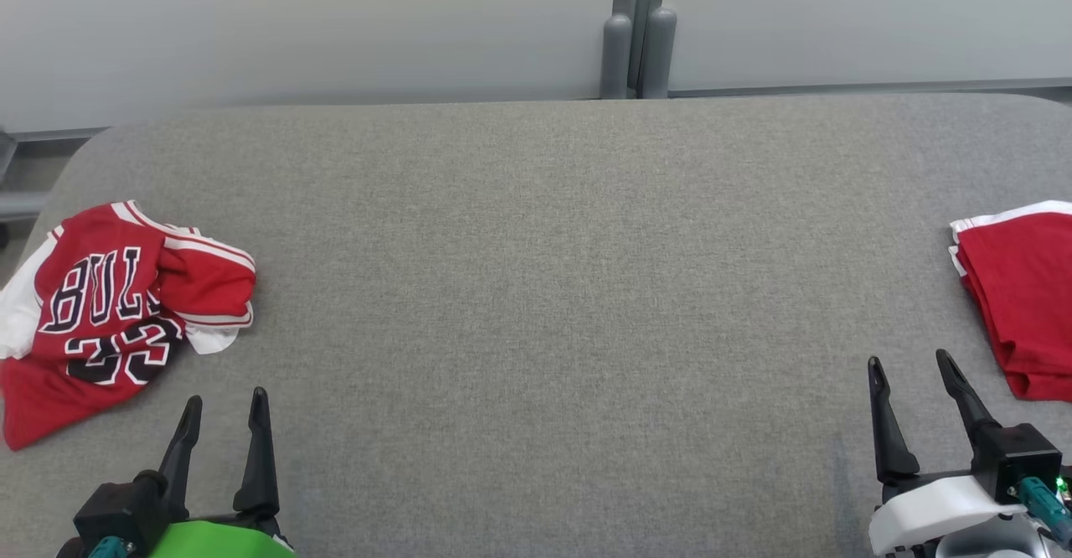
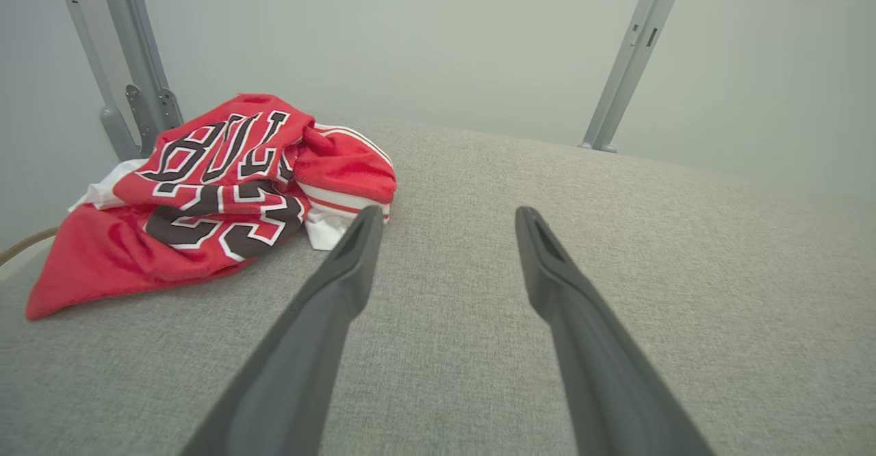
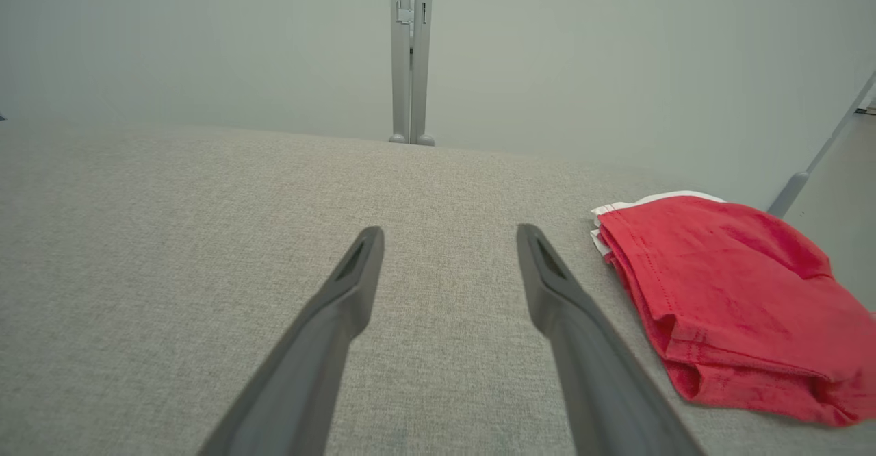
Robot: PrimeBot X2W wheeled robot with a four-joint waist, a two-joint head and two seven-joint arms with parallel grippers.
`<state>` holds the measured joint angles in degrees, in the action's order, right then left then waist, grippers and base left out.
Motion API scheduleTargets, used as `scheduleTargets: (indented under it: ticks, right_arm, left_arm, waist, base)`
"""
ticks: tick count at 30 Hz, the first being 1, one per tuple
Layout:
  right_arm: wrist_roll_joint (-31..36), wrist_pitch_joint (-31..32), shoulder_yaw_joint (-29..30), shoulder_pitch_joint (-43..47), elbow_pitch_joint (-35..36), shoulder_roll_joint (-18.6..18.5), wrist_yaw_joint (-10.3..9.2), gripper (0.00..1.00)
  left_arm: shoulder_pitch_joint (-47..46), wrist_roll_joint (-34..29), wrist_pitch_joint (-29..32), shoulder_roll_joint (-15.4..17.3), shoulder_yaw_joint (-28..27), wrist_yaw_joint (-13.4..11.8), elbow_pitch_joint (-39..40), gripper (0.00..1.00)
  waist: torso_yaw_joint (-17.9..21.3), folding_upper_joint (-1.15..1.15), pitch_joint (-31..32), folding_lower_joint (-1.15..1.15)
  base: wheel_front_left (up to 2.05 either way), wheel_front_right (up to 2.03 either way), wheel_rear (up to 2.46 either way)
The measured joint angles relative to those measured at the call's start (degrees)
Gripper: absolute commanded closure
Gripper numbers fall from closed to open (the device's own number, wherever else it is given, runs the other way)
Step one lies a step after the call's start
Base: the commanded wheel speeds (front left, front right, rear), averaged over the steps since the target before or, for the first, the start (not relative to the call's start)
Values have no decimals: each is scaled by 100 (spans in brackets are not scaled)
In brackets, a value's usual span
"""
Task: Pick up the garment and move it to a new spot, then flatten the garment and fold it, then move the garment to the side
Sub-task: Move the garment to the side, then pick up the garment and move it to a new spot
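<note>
Both arms at rest before the first pick. We see the left gripper (image 1: pixel 227 396) and the right gripper (image 1: pixel 910 359) low at the near edge of the table (image 1: pixel 536 290), each with its fingers spread wide and nothing between them.

The jersey (image 1: pixel 117 315), red with white trim and dark lettering, lies crumpled at the table's left end. It is near the left gripper and apart from it, up and to its left, and its outer part reaches the table's edge. A folded cloth (image 1: pixel 1022 298), also red, lies at the right end, just beside the right gripper. We take the crumpled piece to be the one to handle.

Hazards, as we judge them:
- A pinch on the bunched sleeve would catch several layers, so the jersey would lift as a knot and resist flattening.
- A shallow pinch on one thin layer could slip out while it is carried.
- A sideways nudge on approach could push the jersey over the left edge, since it already lies there.
- A wide sweep of the right arm could drag the folded cloth out of its fold.
</note>
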<state>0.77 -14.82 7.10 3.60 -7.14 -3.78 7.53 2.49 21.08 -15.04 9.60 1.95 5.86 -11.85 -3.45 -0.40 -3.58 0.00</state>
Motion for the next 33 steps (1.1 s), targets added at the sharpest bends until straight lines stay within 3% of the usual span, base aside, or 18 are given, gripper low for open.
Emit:
scheduleTargets:
  ticks: [15,28,33]
  right_arm:
    - [-23,-18,335,137,-46,90,0,0]
    - [-79,-18,266,137,-155,91,0,0]
    - [-45,-18,-9,61,-126,94,0,0]
  left_arm:
    - [62,-330,-1,-286,-225,145,-80,0]
    - [59,-298,-1,-265,-68,153,-130,0]
    - [55,-296,-1,-260,-52,153,-144,0]
  waist:
    - [-137,0,198,0]
    - [-194,0,221,0]
    - [-331,0,246,0]
  base:
    - [0,0,0]
    - [0,0,0]
    - [0,0,0]
